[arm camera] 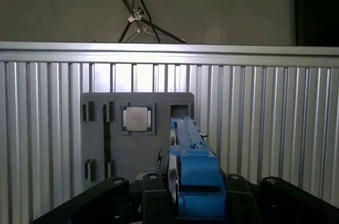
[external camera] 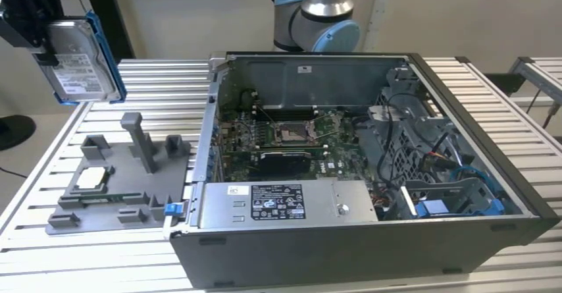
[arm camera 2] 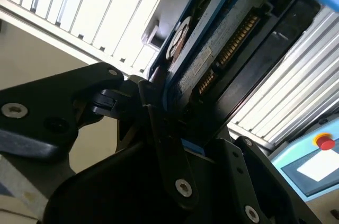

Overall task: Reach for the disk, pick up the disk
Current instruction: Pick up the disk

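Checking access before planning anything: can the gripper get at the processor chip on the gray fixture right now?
Probably not: the gripper is shut on the disk, held aloft, so its jaws are occupied. The processor chip itself lies uncovered on the gray fixture.

Clearance around the held disk and the grey fixture

In the exterior view the gripper (external camera: 49, 39) holds the disk (external camera: 79, 61) aloft at the upper left of the frame, with open air on every side of it. Beneath it, the grey fixture (external camera: 83, 207) presents one tall upright post (external camera: 137, 138) and several shorter blocks. The processor chip (external camera: 92, 179) lies flat in a recess. The open computer case (external camera: 351, 247) stands just beside the fixture and walls off the exterior view's right. Bare desk (external camera: 167, 76) slats remain passable behind the fixture.
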`<state>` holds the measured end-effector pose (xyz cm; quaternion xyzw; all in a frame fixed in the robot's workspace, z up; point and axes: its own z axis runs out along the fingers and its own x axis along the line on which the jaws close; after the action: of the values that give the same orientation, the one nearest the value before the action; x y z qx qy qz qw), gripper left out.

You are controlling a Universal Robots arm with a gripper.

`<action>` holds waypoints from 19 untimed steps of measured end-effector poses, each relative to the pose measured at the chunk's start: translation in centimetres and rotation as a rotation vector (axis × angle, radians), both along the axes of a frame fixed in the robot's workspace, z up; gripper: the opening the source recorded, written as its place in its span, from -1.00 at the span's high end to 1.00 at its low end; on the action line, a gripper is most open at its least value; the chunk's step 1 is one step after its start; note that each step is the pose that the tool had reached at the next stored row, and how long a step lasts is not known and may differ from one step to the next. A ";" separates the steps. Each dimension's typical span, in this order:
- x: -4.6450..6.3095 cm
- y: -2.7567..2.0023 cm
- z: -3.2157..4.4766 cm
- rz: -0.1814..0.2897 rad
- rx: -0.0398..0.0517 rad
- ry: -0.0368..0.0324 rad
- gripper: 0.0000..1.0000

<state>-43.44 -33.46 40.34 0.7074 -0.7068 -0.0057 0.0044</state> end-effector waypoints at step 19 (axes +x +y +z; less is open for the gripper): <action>0.0 0.00 3.10 0.000 0.0000 0.0000 1.00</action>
<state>-43.44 -33.46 43.44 0.7074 -0.7068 -0.0057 0.0044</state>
